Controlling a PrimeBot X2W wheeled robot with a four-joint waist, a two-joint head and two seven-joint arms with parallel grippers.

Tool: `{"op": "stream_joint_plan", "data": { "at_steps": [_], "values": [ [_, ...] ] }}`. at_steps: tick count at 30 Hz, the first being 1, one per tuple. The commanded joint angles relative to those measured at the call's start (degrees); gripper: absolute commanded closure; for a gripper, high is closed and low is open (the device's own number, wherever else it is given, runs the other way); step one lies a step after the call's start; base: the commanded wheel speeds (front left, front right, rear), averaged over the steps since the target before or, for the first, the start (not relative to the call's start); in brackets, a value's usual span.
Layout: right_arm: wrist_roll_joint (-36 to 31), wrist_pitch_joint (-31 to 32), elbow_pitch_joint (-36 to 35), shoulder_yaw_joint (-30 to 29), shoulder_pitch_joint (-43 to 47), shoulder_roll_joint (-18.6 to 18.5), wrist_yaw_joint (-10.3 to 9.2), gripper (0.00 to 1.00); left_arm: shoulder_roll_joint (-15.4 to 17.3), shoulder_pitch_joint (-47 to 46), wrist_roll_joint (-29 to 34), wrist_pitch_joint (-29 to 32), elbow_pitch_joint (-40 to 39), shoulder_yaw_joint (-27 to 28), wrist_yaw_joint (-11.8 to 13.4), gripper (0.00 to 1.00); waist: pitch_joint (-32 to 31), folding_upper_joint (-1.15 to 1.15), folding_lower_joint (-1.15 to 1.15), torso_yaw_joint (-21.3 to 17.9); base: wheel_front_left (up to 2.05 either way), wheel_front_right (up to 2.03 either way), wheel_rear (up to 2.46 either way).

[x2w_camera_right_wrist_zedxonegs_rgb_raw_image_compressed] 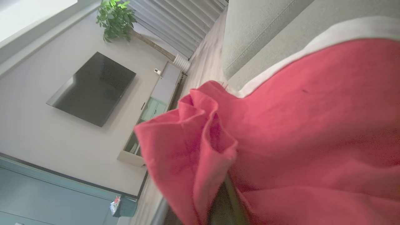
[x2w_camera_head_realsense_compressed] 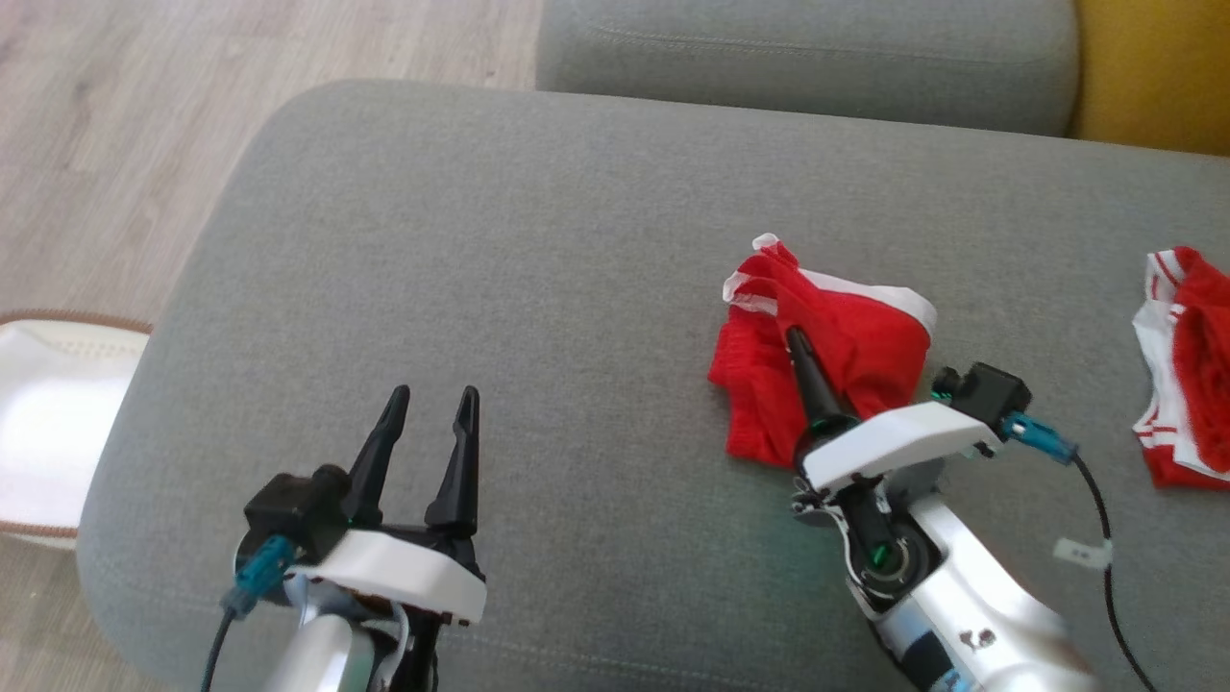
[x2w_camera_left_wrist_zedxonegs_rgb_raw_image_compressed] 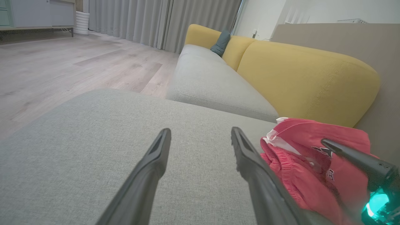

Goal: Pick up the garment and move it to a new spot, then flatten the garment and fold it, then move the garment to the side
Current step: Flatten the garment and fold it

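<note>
- Lying crumpled right of centre in the head view, the garment (x2w_camera_head_realsense_compressed: 846, 336) is red with a white band along its upper edge. It rests on the grey cushion (x2w_camera_head_realsense_compressed: 538, 240).
- The right claw (x2w_camera_head_realsense_compressed: 799, 338) reaches in from the lower right with its wrist turned on its side. One dark finger (x2w_camera_head_realsense_compressed: 812, 380) lies on top of the red cloth, and the other is hidden under it.
- In the right wrist view a fold of red cloth bunches up over the dark finger bases at the bottom centre. This claw is clenched on the garment.
- The left claw (x2w_camera_head_realsense_compressed: 434, 392) sits at the lower left of the head view, released, fingers spread with bare cushion showing between them. It is well apart from the garment.
- In the left wrist view the garment fills the lower right corner, just beside the left claw's right-hand finger (x2w_camera_left_wrist_zedxonegs_rgb_raw_image_compressed: 259, 175). The right claw's finger crosses the top of the cloth.
- A second red and white cloth (x2w_camera_head_realsense_compressed: 1187, 365) lies at the right edge of the head view, apart from the garment.
- A yellow backrest (x2w_camera_left_wrist_zedxonegs_rgb_raw_image_compressed: 306, 78) rises behind the cushion in the upper right of the left wrist view.
- A wooden floor (x2w_camera_head_realsense_compressed: 115, 144) takes the upper left of the head view, and a white object with a brown rim (x2w_camera_head_realsense_compressed: 48, 423) sits at its left edge.
</note>
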Motion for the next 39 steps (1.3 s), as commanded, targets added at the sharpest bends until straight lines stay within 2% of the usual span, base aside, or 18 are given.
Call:
{"op": "stream_joint_plan", "data": {
  "at_steps": [1, 2, 3, 4, 13, 22, 27, 31, 37, 38, 39],
  "values": [
    [0.06, -0.87, -1.12, 1.48, -3.32, 0.46, -0.04, 1.00, 0.26, -1.04, -0.25, -0.33, -1.57, 1.67, 0.23, 0.00, 0.31, 0.00, 0.00, 0.46, 0.00, 0.00, 0.00],
    [-0.28, -1.26, -0.03, 2.31, -3.86, 0.46, -0.04, 1.00, 0.26, -1.07, -0.31, -0.33, -1.58, 1.60, 0.27, 0.00, 0.43, 0.00, 0.00, 0.67, 0.00, 0.00, 0.00],
    [-0.84, -1.72, 1.12, 3.15, -4.45, 0.46, -0.04, 0.74, 0.26, -1.08, -0.38, -0.33, -1.58, 1.51, 0.30, 0.00, 0.58, 0.00, 0.00, 0.87, 0.00, 0.00, 0.00],
    [-1.41, -2.07, 2.26, 4.04, -5.00, 0.46, -0.04, 0.00, 0.26, -1.10, -0.44, -0.33, -1.57, 1.41, 0.32, 0.00, 0.71, 0.00, 0.00, 1.05, 0.00, 0.00, 0.00],
    [-1.61, -2.02, 7.53, 13.09, -8.21, 0.46, -0.04, 0.00, 0.26, -1.69, -1.02, -0.33, -1.61, 1.06, 0.56, 0.00, 2.22, 0.00, 0.00, 1.68, 0.00, 0.00, 0.00],
    [-1.07, -0.88, 15.27, 18.97, -11.34, 0.46, -0.04, 0.00, 0.26, -2.50, -1.92, -0.33, -1.73, 0.63, 1.11, 0.00, 3.41, 0.00, 0.00, 0.75, 0.00, 0.00, 0.00],
    [-6.54, -5.46, 16.15, 22.09, -14.53, 0.46, -0.04, 0.00, 0.26, -2.71, -1.58, -0.33, -2.04, 1.64, 0.99, 0.00, 3.50, 0.00, 0.00, -2.25, 0.00, 0.00, 0.00],
    [-12.67, -6.69, 16.53, 19.10, -16.35, 0.19, -0.04, 0.00, 0.26, -3.26, -1.42, -0.33, -3.18, 2.86, 0.87, 0.00, 3.37, 0.00, 0.00, -4.63, 0.00, 0.00, 0.00],
    [-29.79, -6.77, 7.07, 3.59, -12.48, -2.62, -0.04, 0.00, 0.26, -3.89, -1.88, -0.33, -5.51, 4.32, 0.76, 0.00, 2.76, 0.00, 0.00, -7.84, 0.00, 0.00, 0.00],
    [-29.79, -6.77, 7.07, 3.59, -12.48, -2.62, -0.04, 0.00, 0.26, -3.89, -1.88, -0.33, -5.51, 4.32, 0.76, 0.00, 2.76, 0.00, 0.00, -7.84, 0.00, 0.00, 0.00],
    [-32.96, -6.77, 5.01, 1.00, -10.89, -2.80, -0.04, 0.00, 0.26, -4.00, -1.91, -0.33, -5.91, 4.52, 0.71, 0.00, 2.63, 0.00, 0.00, -8.27, 0.00, 0.00, 0.00]
  ]
}}
